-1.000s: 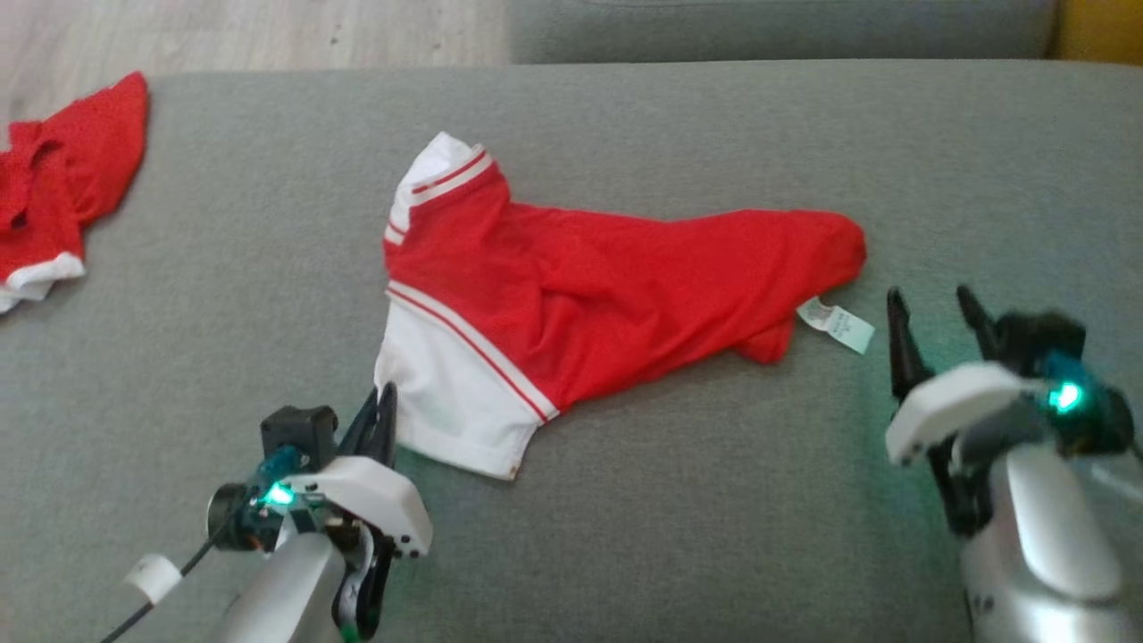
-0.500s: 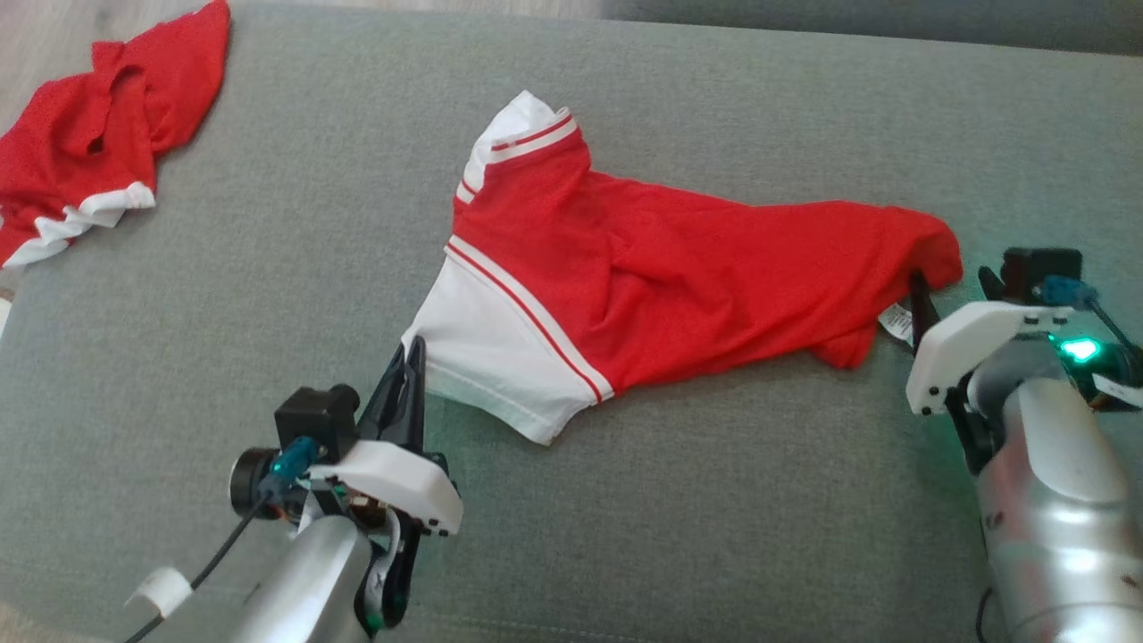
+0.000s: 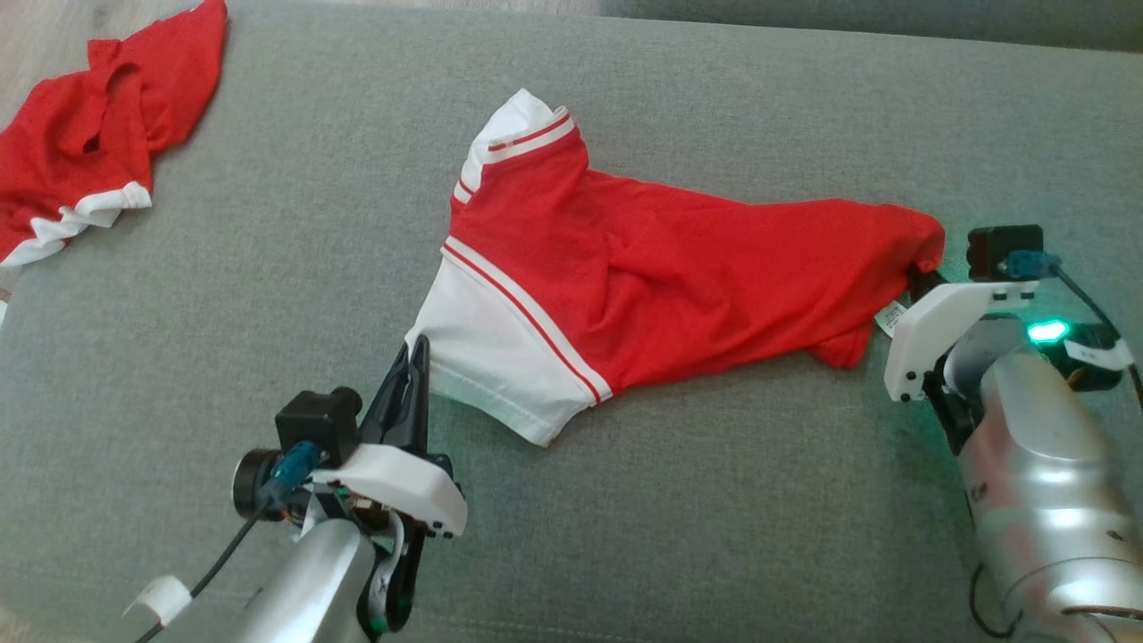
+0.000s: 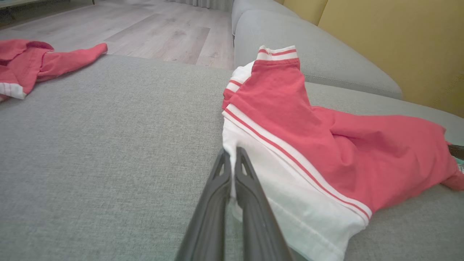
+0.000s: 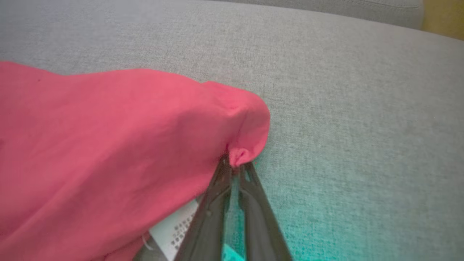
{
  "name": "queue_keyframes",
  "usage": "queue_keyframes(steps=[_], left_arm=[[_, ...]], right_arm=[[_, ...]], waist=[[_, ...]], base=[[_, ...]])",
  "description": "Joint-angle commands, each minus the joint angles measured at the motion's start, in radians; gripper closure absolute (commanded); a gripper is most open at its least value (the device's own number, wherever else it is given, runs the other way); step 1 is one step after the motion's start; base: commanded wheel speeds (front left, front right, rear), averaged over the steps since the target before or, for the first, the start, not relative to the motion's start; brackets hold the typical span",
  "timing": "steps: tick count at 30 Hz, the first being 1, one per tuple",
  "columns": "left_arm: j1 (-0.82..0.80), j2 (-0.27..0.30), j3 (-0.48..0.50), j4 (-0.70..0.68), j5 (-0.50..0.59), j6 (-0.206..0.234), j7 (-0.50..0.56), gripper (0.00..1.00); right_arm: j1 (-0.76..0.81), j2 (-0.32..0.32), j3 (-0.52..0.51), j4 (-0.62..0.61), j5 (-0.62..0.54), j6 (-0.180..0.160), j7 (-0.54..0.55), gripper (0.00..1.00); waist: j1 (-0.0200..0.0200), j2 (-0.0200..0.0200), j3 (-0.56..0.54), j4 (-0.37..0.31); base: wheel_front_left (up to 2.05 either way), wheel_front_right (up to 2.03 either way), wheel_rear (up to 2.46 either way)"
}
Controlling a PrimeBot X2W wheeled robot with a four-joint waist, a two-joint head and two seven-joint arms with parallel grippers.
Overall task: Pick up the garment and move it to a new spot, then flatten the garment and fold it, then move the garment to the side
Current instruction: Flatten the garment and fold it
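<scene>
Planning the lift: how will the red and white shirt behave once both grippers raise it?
Probably floppy: the shirt lies in soft wrinkles, so its middle would likely sag between the left gripper on the white hem and the right gripper on a red corner. It looks thin, so likely light. Each pinch holds little cloth; a corner might slip.

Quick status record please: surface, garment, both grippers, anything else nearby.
surface: grey fabric sofa cushion
garment: red-and-white knit shirt, rumpled, lying between the two grippers
left gripper: shut on the shirt's white hem corner
right gripper: closing on a small fold at the shirt's red end
label: white care label hanging out beside the right gripper's fingers
other: second red garment with white trim, crumpled at the cushion's far left edge, apart from the shirt
</scene>
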Motion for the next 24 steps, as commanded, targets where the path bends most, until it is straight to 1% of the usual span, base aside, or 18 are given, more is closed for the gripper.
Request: queue_keyframes(steps=[1, 4, 5, 8, 12, 16, 17, 21, 24], left_arm=[[-0.022, 0.02, 0.029, -0.034, -0.005, 0.004, -0.007, 1.0], [-0.02, 0.024, 0.041, -0.041, -0.015, 0.006, -0.015, 1.0], [-0.016, 0.021, 0.058, -0.051, -0.041, 0.001, -0.019, 1.0], [-0.017, 0.014, 0.095, -0.08, -0.094, -0.016, -0.023, 1.0], [-0.028, 0.017, 0.154, -0.155, -0.169, -0.038, -0.022, 1.0], [-0.041, 0.04, 0.206, -0.268, -0.223, -0.048, -0.003, 1.0], [-0.041, 0.04, 0.206, -0.268, -0.223, -0.048, -0.003, 1.0], [-0.05, 0.075, 0.247, -0.405, -0.263, -0.043, 0.039, 1.0], [-0.064, 0.104, 0.283, -0.526, -0.296, -0.03, 0.081, 1.0]], right_arm=[[-0.031, -0.006, 0.025, -0.008, 0.004, 0.007, -0.015, 1.0], [-0.049, -0.006, 0.025, 0.0, 0.021, 0.007, -0.06, 1.0], [-0.061, -0.001, 0.027, 0.005, 0.047, 0.007, -0.094, 1.0], [-0.074, 0.011, 0.046, 0.012, 0.106, 0.007, -0.144, 1.0], [-0.083, 0.019, 0.104, -0.001, 0.197, 0.007, -0.201, 1.0], [-0.08, 0.021, 0.183, -0.065, 0.311, 0.007, -0.233, 1.0], [-0.08, 0.021, 0.183, -0.065, 0.311, 0.007, -0.233, 1.0], [-0.043, -0.007, 0.274, -0.206, 0.434, 0.007, -0.225, 1.0], [0.003, -0.039, 0.33, -0.383, 0.547, 0.007, -0.176, 1.0]], waist=[[0.0001, 0.0, -0.002, -0.002], [0.0001, 0.0, -0.009, -0.011], [0.0001, 0.0, -0.02, -0.018], [0.0001, 0.0, -0.045, -0.031], [0.0001, 0.0, -0.094, -0.055], [0.0001, 0.0, -0.15, -0.082], [0.0001, 0.0, -0.15, -0.082], [0.0001, 0.0, -0.209, -0.106], [0.0001, 0.0, -0.235, -0.127]], base=[[0.0, 0.0, 0.0], [0.0, 0.0, 0.0], [0.0, 0.0, 0.0], [0.0, 0.0, 0.0], [0.0, 0.0, 0.0], [0.0, 0.0, 0.0], [0.0, 0.0, 0.0], [0.0, 0.0, 0.0], [0.0, 0.0, 0.0]])
